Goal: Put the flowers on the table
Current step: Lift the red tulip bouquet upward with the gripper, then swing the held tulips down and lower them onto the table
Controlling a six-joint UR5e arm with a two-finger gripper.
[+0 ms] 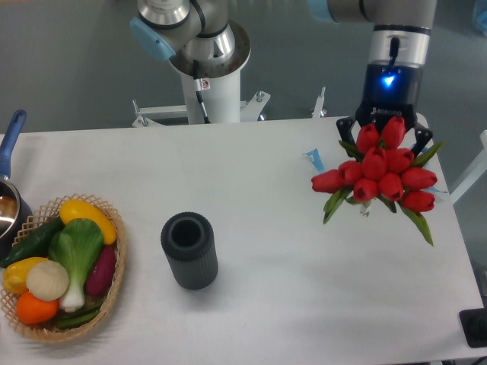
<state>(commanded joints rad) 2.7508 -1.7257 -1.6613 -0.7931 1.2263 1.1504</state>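
Observation:
The flowers point(380, 173), a bunch of red tulips with green leaves, hang at the right side of the white table point(289, 251), well above its surface. The blooms face the camera and hide the stems. My gripper point(385, 141) comes down from above, right behind the blooms, with its black finger links showing on either side of the bunch. It is shut on the flowers. The fingertips are hidden behind the blooms.
A dark grey ribbed vase point(189, 249) stands upright left of centre. A wicker basket point(114, 293) of vegetables sits at the front left, with a blue-handled pot point(9, 163) behind it. A small blue tag point(313, 159) lies left of the flowers. The arm's white base point(213, 84) stands at the back.

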